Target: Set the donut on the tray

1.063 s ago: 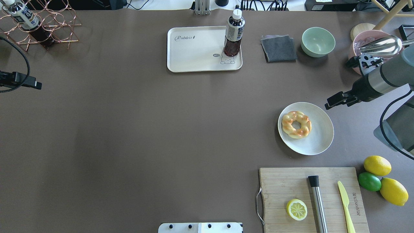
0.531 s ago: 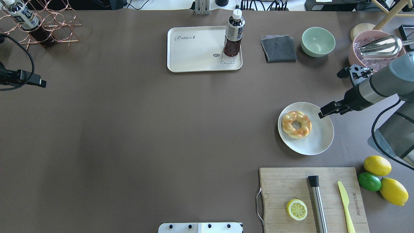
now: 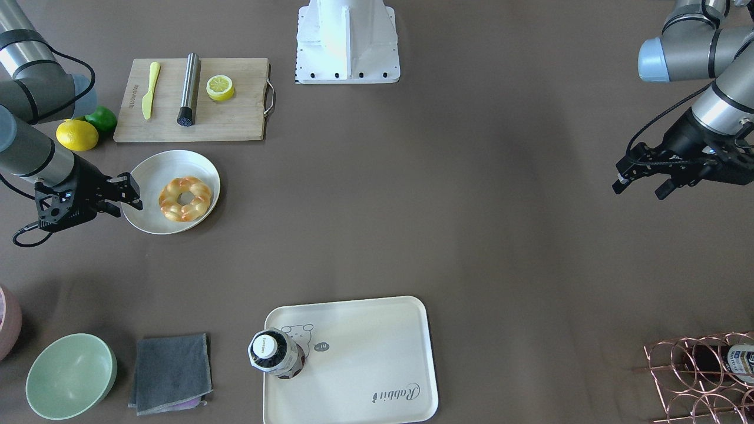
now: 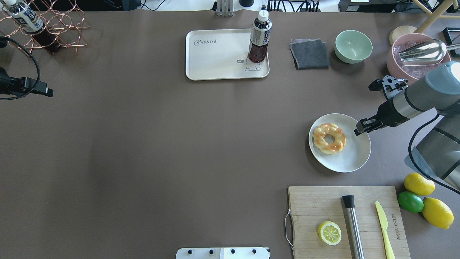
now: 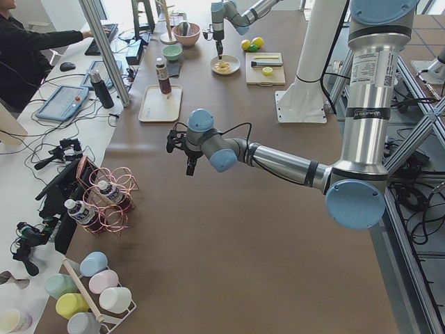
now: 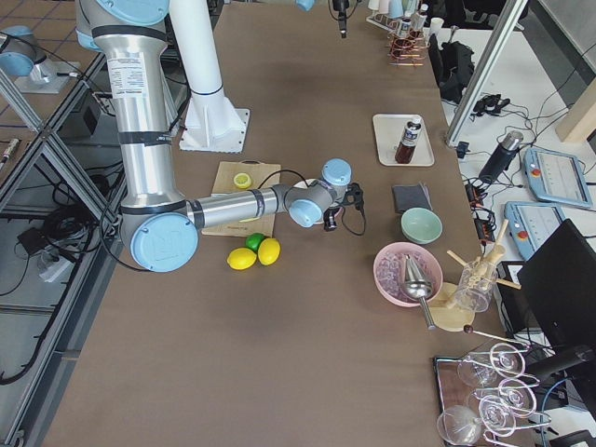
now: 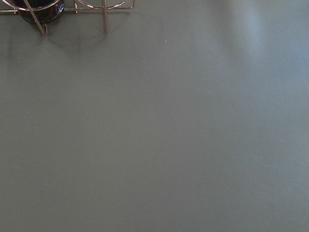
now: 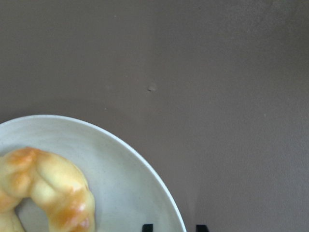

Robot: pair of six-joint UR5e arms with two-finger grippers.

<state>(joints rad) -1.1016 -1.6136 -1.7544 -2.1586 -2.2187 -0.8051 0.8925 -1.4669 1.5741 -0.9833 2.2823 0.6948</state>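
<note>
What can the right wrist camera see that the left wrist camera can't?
Only the right wrist view shows part of the donut lying on a white plate, with the right gripper just peeking in at the bottom edge, its two dark fingertips apart. Only the left wrist view shows the feet of a copper wire rack and the base of a dark bottle along its top edge. Both show the bare brown table.

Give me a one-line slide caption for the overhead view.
Open right gripper over the rim of the plate, beside the donut; the tray, a bottle on it, lies farther off.
</note>
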